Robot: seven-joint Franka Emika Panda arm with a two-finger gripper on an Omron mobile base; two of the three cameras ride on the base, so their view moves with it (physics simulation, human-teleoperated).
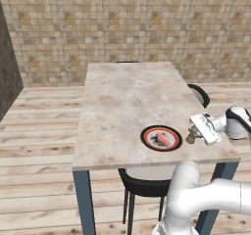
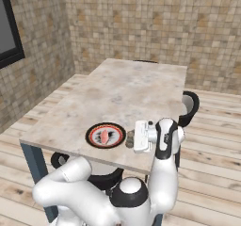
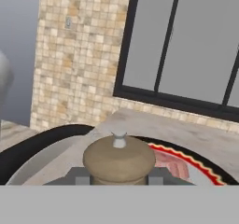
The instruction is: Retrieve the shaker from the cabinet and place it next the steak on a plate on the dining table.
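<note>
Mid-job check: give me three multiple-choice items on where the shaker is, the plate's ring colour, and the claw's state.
1. Where is the shaker?
A. on the floor
B. beside the plate, at the table edge
C. on a chair

2. What colour is the ring inside the plate's black rim?
A. orange-red
B. green
C. blue

3. What is the claw doing?
A. open, away from the table
B. shut on the steak
C. shut on the shaker

Answers: 1 B, the left base view shows it just off the plate's rim; 2 A, the ring shows in both base views; 3 C, the hand view shows the fingers flanking the shaker.
</note>
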